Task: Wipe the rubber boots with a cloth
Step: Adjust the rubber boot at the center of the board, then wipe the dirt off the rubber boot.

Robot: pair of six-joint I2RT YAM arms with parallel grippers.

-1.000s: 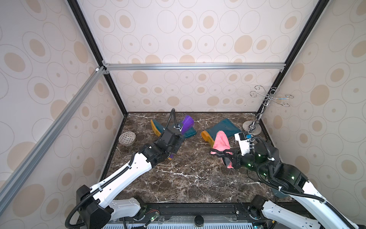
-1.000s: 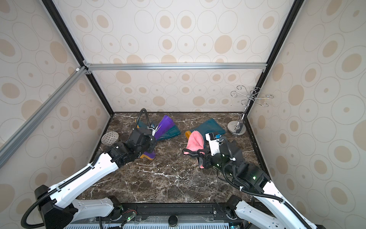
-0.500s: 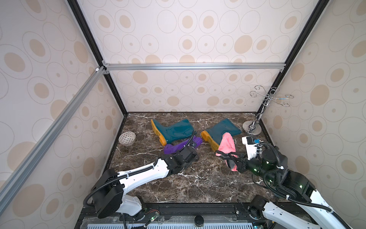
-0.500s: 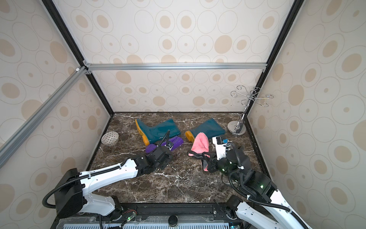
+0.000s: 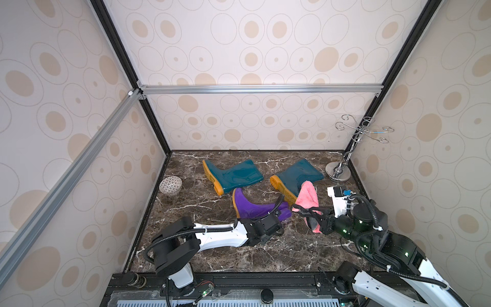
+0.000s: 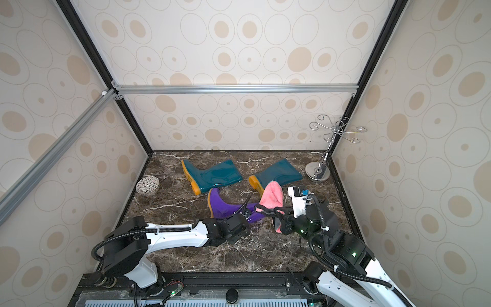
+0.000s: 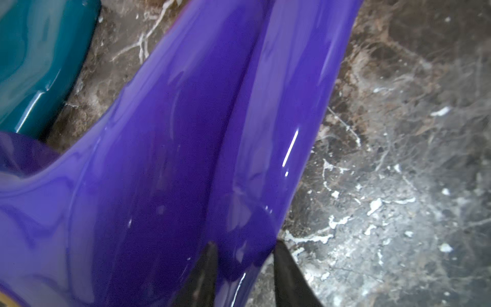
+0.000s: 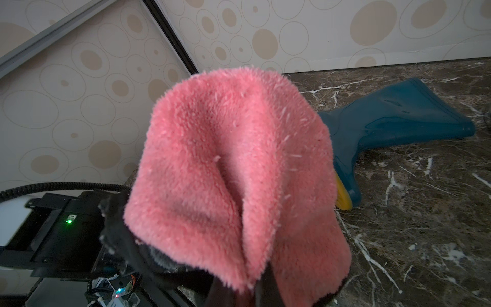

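Right claw is clamped on the pink cloth just beside the purple boot; left claw sits parted, straddling its shaft.

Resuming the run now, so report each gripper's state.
Left gripper: open, jaws parted astride the shaft of the purple boot.
Right gripper: shut on the pink cloth.

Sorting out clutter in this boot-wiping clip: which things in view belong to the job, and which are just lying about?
Belong to the job: pink cloth, purple boot, teal boot behind the cloth, second teal boot.
Lying about: patterned bowl, metal hook stand.
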